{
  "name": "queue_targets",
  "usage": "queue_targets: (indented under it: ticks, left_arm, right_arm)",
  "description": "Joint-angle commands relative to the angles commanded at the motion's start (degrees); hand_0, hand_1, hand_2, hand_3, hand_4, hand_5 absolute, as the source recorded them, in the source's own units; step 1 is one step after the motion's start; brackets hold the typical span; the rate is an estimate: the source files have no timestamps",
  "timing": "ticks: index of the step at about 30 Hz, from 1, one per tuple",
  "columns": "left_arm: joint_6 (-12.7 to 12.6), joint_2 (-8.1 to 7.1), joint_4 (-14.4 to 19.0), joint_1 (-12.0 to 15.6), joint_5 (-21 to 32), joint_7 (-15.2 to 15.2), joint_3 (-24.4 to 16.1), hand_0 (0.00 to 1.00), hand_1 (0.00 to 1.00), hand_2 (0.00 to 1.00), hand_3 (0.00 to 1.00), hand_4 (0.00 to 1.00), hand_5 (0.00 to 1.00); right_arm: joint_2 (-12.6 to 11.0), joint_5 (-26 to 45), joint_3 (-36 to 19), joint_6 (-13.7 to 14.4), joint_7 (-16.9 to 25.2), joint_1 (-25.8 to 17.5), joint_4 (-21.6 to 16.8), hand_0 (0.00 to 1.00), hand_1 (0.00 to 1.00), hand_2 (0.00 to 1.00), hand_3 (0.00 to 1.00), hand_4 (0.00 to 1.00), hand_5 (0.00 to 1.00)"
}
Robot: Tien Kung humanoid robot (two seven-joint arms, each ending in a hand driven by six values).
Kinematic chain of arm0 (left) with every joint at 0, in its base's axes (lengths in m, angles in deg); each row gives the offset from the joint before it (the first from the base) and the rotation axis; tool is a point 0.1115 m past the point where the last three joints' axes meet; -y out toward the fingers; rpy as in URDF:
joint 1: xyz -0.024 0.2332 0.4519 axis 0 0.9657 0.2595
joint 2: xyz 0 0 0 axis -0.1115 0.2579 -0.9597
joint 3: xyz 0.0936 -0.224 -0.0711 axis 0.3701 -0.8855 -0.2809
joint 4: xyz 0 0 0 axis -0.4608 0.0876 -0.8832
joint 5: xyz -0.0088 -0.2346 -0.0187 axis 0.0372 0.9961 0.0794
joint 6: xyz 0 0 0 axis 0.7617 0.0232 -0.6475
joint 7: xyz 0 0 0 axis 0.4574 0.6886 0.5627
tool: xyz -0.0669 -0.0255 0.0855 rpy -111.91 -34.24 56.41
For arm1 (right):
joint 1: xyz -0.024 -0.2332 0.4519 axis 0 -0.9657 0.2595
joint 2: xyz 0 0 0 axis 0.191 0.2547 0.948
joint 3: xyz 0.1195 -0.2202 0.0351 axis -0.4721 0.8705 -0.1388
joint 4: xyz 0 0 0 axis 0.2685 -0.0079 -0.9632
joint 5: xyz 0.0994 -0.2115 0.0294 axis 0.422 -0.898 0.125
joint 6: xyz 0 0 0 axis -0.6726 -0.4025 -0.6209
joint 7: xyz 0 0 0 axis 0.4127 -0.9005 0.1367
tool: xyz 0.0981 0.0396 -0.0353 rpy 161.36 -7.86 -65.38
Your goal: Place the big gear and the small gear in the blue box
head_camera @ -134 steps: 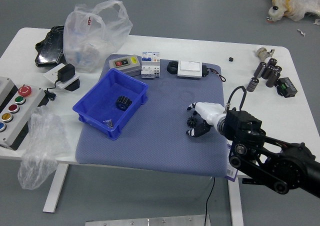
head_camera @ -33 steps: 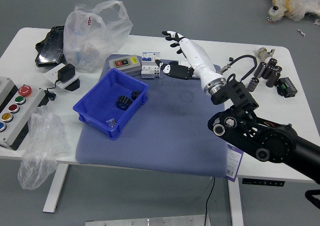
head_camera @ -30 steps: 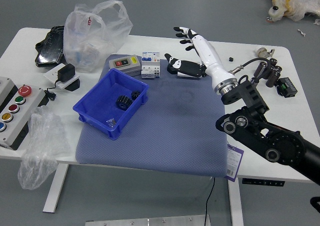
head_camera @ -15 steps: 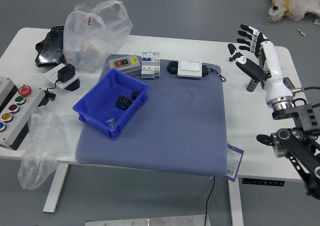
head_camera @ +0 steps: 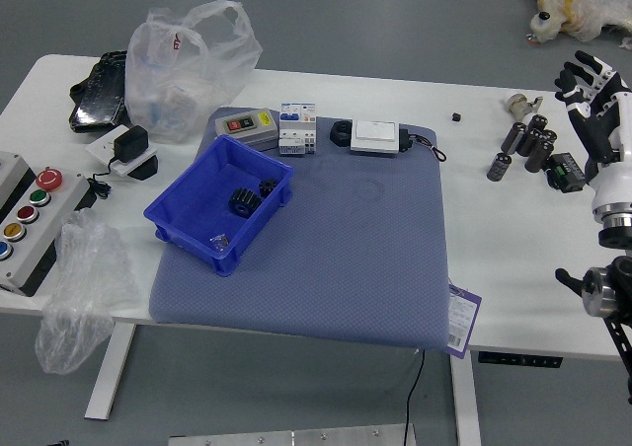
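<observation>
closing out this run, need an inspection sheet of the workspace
Surface: mat flat on white table
Job's things: big gear and small gear both inside blue box
Clutter: plastic bags and button panel left; black cylinders right
Grippers: right hand open, empty, at right edge; left hand not clearly seen
Cables: black cord by white module; another hangs below table's near edge
Surroundings: grey floor; bagged item beyond far right corner; people, nothing seen

Glossy blue plastic box (head_camera: 188,241) on a matt, textured mat (head_camera: 346,268).

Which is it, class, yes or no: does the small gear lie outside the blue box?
No, the small gear lies inside the blue box, beside the big gear.
</observation>
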Motion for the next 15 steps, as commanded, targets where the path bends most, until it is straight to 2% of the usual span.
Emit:
queue_targets:
  ticks: [15]
  left_arm:
    - [0.0, 0.11, 0.0, 1.4, -2.2, 1.1, -3.0, 0.63, 0.475, 0.533, 0.705, 0.743, 0.507]
  right_arm:
    - [-0.3, 1.5, -1.4, -1.8, 1.2, -3.5, -0.5, 0.641, 0.653, 0.732, 0.751, 0.841, 0.552]
